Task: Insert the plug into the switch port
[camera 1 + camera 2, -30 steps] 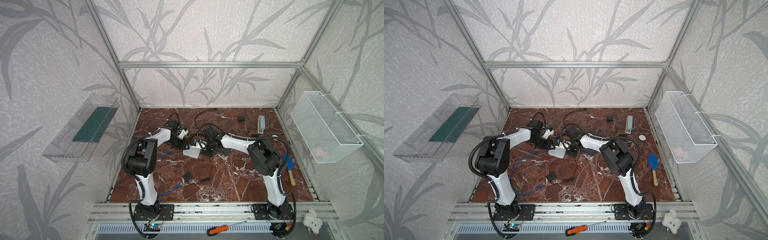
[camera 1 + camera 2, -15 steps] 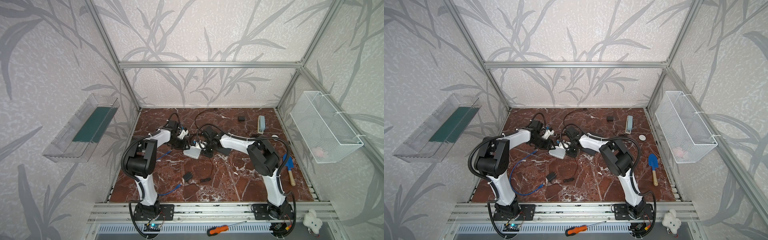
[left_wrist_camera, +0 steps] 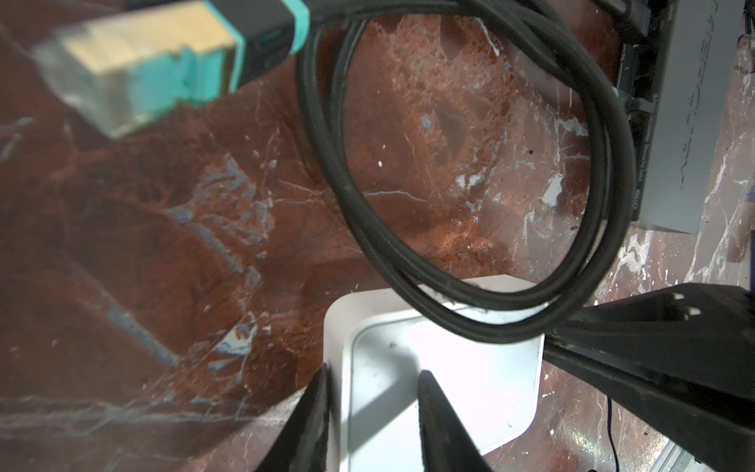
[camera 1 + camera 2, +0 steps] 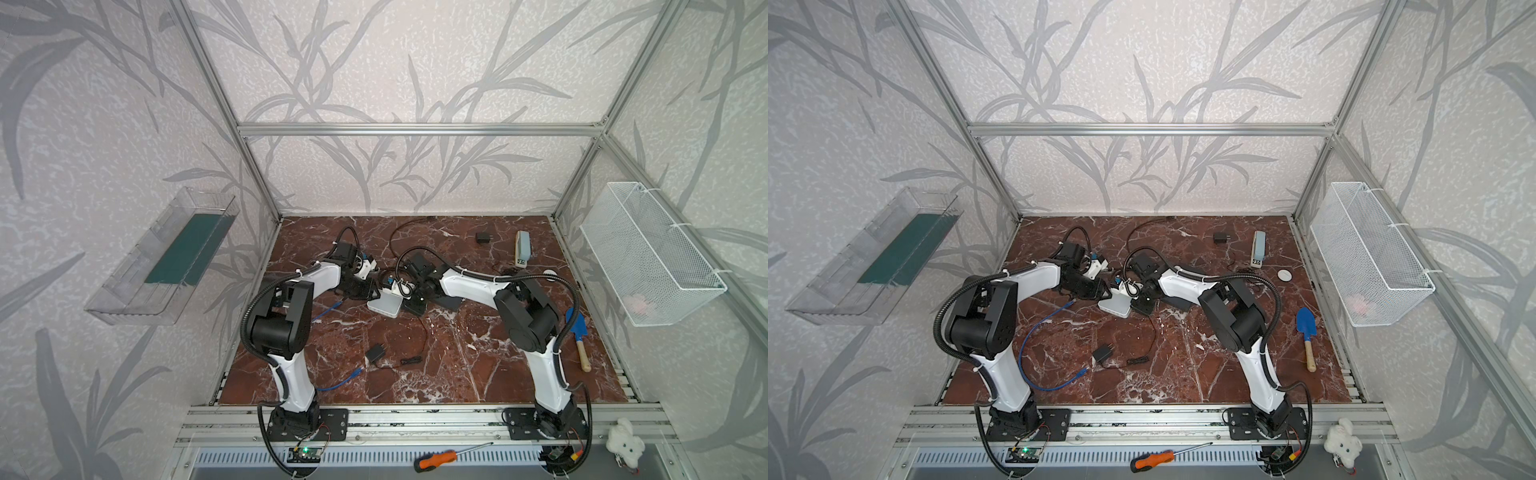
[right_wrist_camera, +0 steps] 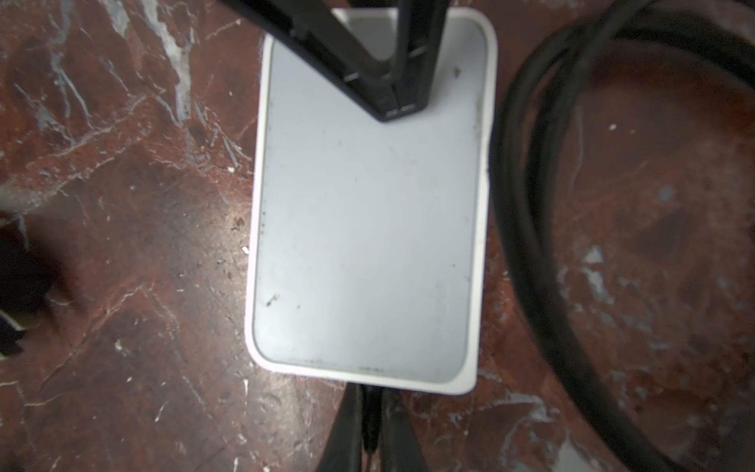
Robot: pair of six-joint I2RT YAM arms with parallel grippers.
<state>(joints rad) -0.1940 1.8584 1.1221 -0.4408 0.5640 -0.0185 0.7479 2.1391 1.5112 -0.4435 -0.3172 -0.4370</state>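
Note:
The white rounded switch box (image 4: 384, 306) (image 4: 1115, 306) lies flat on the marble floor between both arms. My left gripper (image 3: 374, 372) is shut on one end of the switch box (image 3: 441, 367), one finger outside its rim and one on its top face. At the opposite end, my right gripper (image 5: 371, 394) is shut on the thin black plug (image 5: 369, 421), whose tip meets the edge of the switch box (image 5: 367, 224). The switch port itself is hidden under that edge. The plug's thin cord (image 4: 424, 332) runs toward the front to the small black adapter block (image 4: 375, 354) (image 4: 1102, 353).
A thick black cable loop (image 5: 531, 204) (image 3: 531, 310) lies against the box's long side. A dark grey slab (image 3: 686, 122) sits beyond the loop. A blue cable (image 4: 1034, 345) curls at the front left. A blue trowel (image 4: 577, 328) and a second black adapter (image 4: 482, 237) lie to the right.

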